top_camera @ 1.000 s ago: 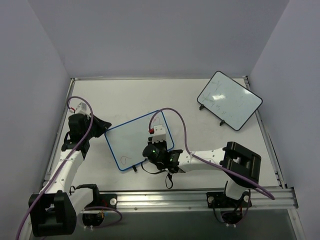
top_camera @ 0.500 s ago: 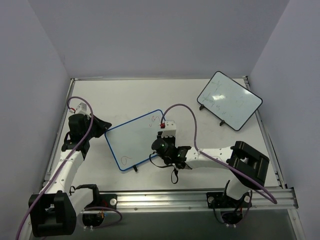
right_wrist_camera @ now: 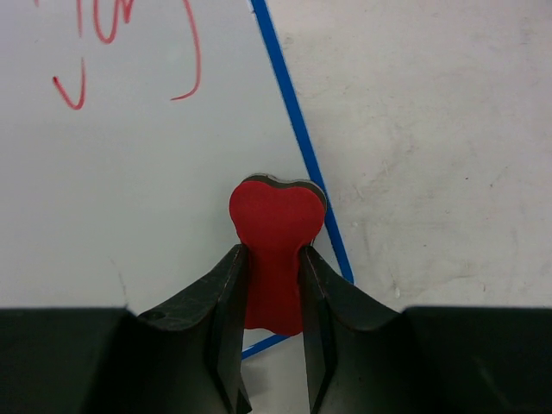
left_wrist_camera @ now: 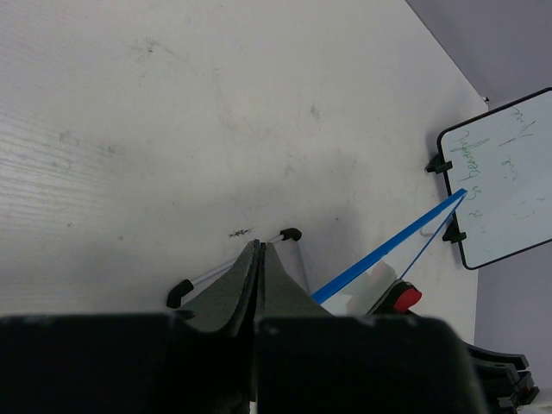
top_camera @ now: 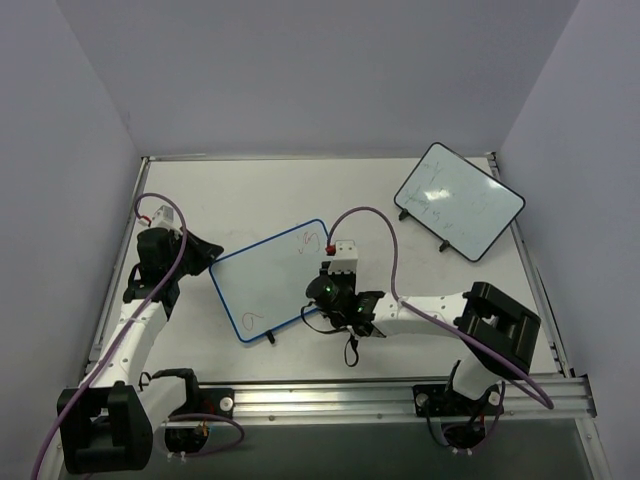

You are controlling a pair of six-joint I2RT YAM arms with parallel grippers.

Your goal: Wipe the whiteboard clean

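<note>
The blue-rimmed whiteboard [top_camera: 272, 282] lies tilted on the table, with red scribbles near its far right corner [top_camera: 309, 240] and near its front left corner [top_camera: 250, 320]. My right gripper [top_camera: 331, 262] is shut on a red eraser [top_camera: 328, 250], which rests on the board at its right rim. In the right wrist view the eraser [right_wrist_camera: 276, 211] sits between the jaws [right_wrist_camera: 274, 254], on the white surface [right_wrist_camera: 129, 172] below the scribbles [right_wrist_camera: 121, 43]. My left gripper [top_camera: 208, 256] is shut at the board's left corner; its wrist view shows the closed jaws [left_wrist_camera: 259, 250] and the blue rim [left_wrist_camera: 388, 250].
A black-rimmed whiteboard [top_camera: 458, 200] with faint marks stands at the back right; it also shows in the left wrist view [left_wrist_camera: 500, 181]. The metal rail [top_camera: 400, 395] with the arm bases runs along the near edge. Grey walls enclose the table.
My right gripper has slid the eraser rightward across the board, from its right-middle to the right rim. The left gripper and the board have not moved.
</note>
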